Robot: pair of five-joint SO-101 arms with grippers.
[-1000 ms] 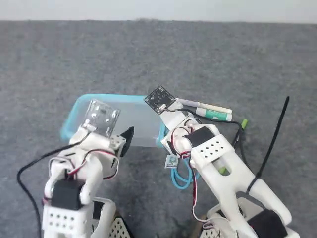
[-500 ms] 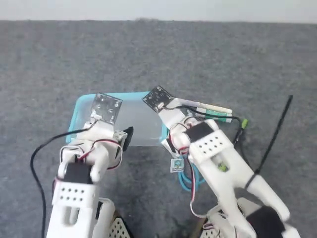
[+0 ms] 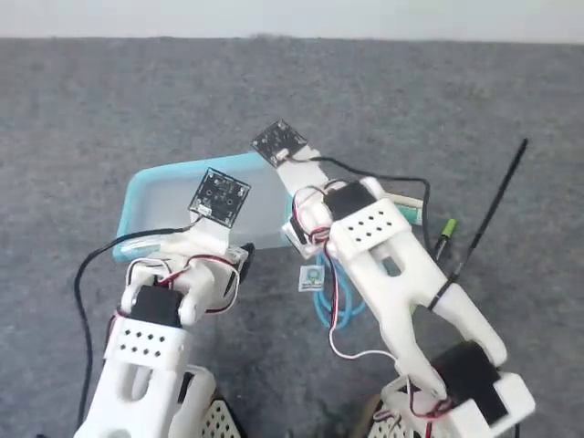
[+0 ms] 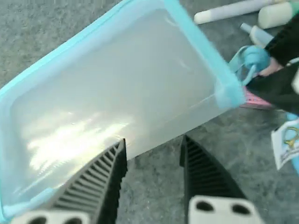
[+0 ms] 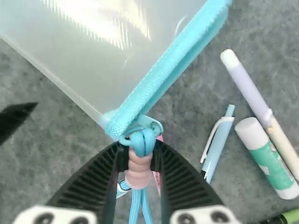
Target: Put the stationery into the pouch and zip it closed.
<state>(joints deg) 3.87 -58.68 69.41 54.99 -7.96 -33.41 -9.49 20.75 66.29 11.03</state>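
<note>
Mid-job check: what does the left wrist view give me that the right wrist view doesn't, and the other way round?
Left wrist view, extra: the left gripper open at the long edge of the pouch, most of the pouch's clear face, and a white tag.
Right wrist view, extra: the right gripper shut on the zip cord at its pink bead, the green label on the glue stick, and a green pen tip.
Shared: the pouch, the blue zip cord at its corner, and the white marker, blue pen and glue stick lying outside the pouch.
</note>
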